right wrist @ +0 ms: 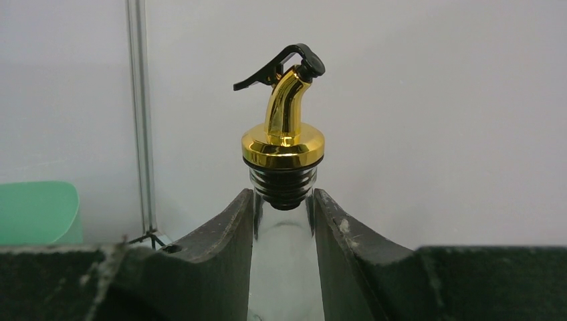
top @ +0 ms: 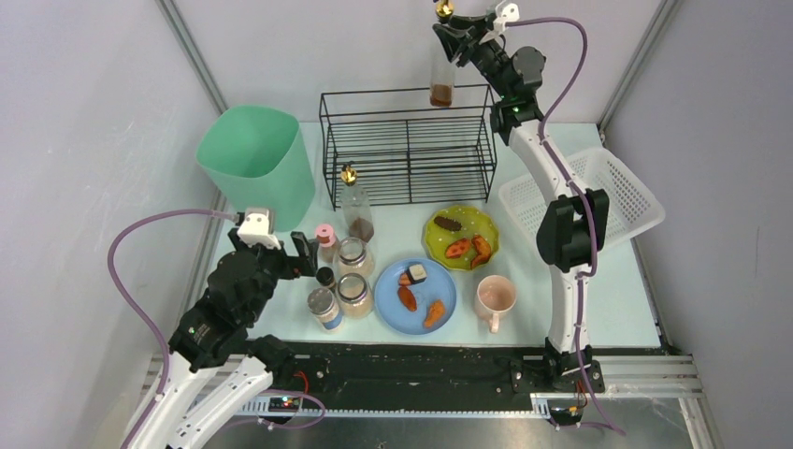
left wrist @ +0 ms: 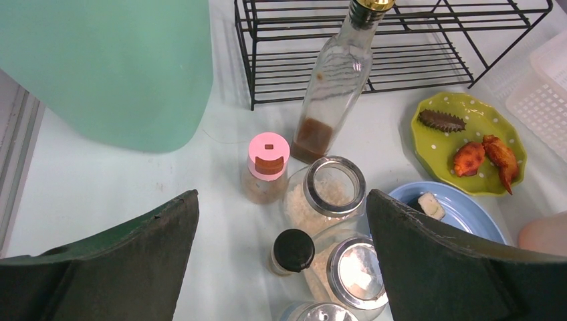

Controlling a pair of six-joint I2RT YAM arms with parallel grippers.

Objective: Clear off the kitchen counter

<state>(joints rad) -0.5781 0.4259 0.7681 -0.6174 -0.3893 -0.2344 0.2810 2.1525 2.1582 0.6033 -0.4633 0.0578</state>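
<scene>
Counter (top: 617, 299) crowded: green bin (top: 257, 164) far left, wire rack (top: 409, 145) at back, plates, mug and jars in front.
Right gripper (right wrist: 283, 207) clamped on neck of gold-spouted bottle (top: 441, 79), upright, lifted over rack's rear. Left gripper (left wrist: 282, 195) jaws wide apart, empty, above jars (left wrist: 334, 194) and pink-lid shaker (left wrist: 268, 167).

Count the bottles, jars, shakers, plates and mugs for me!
Bottles: 2
Jars: 3
Shakers: 2
Plates: 2
Mugs: 1
Total: 10
</scene>
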